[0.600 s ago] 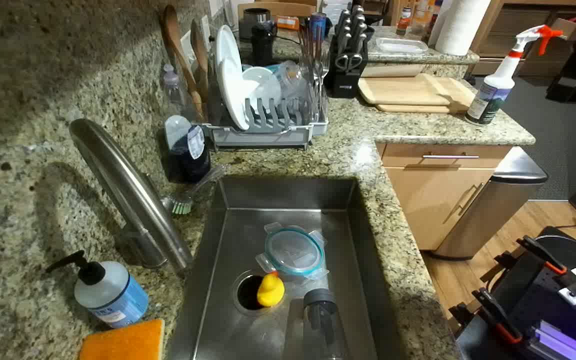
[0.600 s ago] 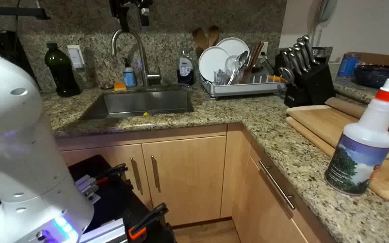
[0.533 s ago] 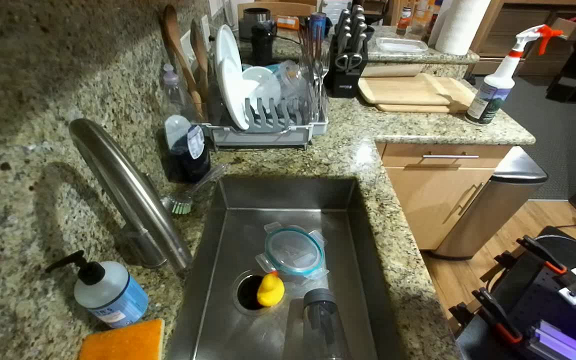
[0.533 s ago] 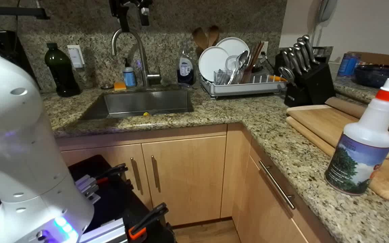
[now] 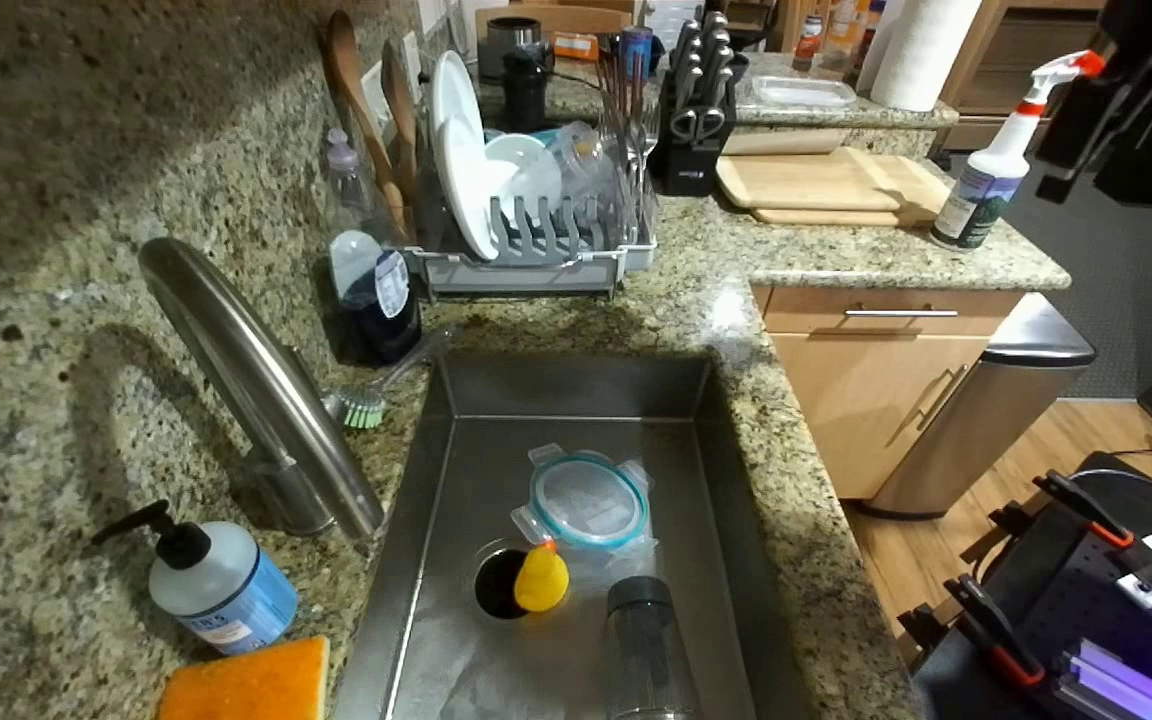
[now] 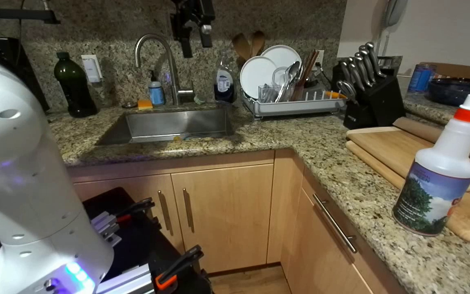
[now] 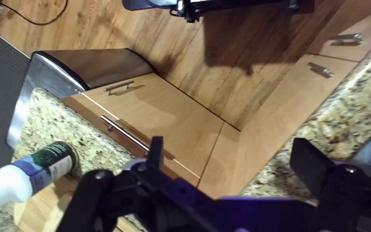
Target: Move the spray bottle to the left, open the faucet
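Spray bottle (image 5: 996, 170) stands on the counter (image 5: 816, 255), upper right in an exterior view; the claw (image 7: 227, 151), jaws wide apart, holds nothing; the faucet (image 5: 261, 378), at left, shows no stream: both steps presumably remain.

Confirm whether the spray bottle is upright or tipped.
Upright: in both exterior views the spray bottle stands on its base on the counter, spray head at the top.
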